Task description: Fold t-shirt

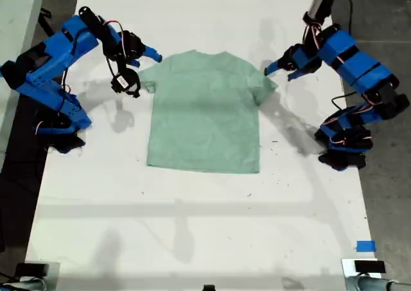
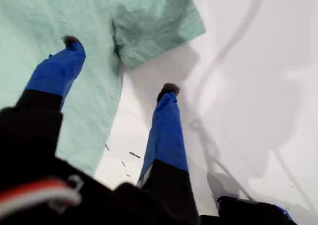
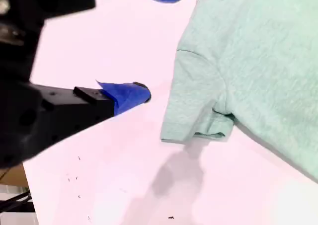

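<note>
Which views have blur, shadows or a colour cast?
Exterior view: sharp, with soft arm shadows on the table and a faint one across the t-shirt. First wrist view: my first gripper is blurred up close, with a dark shadow under the sleeve. Second wrist view: pink cast on the table, my second gripper is soft.

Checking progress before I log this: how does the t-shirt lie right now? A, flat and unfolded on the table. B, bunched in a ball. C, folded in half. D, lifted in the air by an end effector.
A: the t-shirt lies spread flat on the table, both sleeves out, with neither end effector gripping it.
</note>
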`<state>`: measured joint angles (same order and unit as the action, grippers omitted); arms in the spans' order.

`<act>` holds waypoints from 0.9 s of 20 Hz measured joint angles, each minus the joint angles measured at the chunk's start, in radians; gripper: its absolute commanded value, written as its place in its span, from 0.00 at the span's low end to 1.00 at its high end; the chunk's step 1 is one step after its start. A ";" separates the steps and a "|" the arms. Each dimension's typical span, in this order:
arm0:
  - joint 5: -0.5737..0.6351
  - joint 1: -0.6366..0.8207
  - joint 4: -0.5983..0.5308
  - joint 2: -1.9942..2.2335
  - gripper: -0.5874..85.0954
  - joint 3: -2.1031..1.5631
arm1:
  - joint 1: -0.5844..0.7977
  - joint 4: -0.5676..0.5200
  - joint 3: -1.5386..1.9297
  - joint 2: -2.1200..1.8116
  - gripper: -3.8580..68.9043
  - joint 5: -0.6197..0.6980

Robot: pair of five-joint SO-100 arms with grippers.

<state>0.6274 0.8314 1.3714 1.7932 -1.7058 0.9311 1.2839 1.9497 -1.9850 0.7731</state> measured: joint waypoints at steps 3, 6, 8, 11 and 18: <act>0.003 0.000 -0.034 -0.037 0.40 -0.017 | 0.034 -0.143 0.061 0.098 0.52 0.054; 0.003 0.003 -0.046 -0.055 0.40 -0.017 | 0.054 -0.265 0.071 0.227 0.52 0.095; 0.003 0.005 -0.049 -0.055 0.40 -0.017 | 0.058 -0.328 0.071 0.305 0.49 0.112; 0.003 0.006 -0.052 -0.055 0.40 -0.018 | 0.058 -0.390 0.067 0.434 0.29 0.127; 0.003 0.009 -0.052 -0.055 0.39 -0.034 | 0.061 -0.299 -0.077 0.517 0.04 0.127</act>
<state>0.6305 0.8406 1.3192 1.7380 -1.7395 0.9925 0.9848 1.8730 -1.4680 0.9004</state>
